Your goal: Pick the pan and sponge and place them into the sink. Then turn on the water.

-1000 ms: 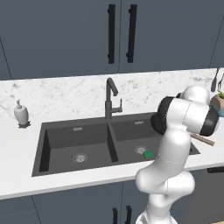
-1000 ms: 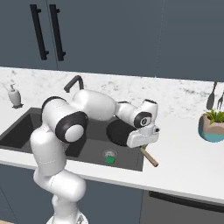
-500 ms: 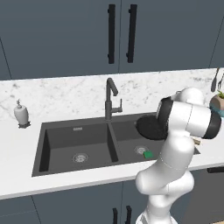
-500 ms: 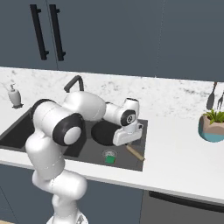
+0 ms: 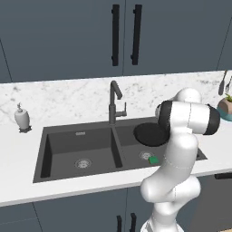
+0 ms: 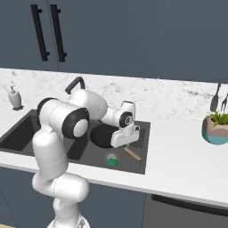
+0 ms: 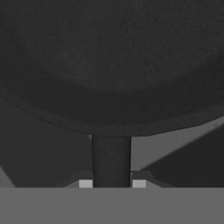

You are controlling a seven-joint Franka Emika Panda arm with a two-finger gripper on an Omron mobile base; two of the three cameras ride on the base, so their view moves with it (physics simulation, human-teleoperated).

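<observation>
The black pan point(image 5: 152, 134) hangs tilted just above the right basin of the dark sink point(image 5: 68, 141). My gripper point(image 6: 126, 145) is shut on its handle point(image 6: 133, 154), which sticks out to the right of the pan point(image 6: 102, 135). In the hand view the pan point(image 7: 112, 65) looms close, its handle point(image 7: 111, 161) running down between my fingertips point(image 7: 85, 183). The green sponge point(image 5: 154, 160) lies on the right basin's floor beside the drain, below the pan; the right base view shows the sponge point(image 6: 111, 163) too. The dark gooseneck faucet point(image 5: 113, 102) stands behind the divider, with no water running.
A white soap dispenser point(image 5: 21, 118) stands on the counter left of the sink. A potted plant point(image 6: 216, 131) and hanging utensils point(image 6: 215, 98) are at the far right. Dark cabinets with black handles point(image 5: 115, 34) hang above the marble backsplash.
My arm has swung the pan left, from near the right edge of the right basin toward its middle, and lowered it. The sponge has not moved.
</observation>
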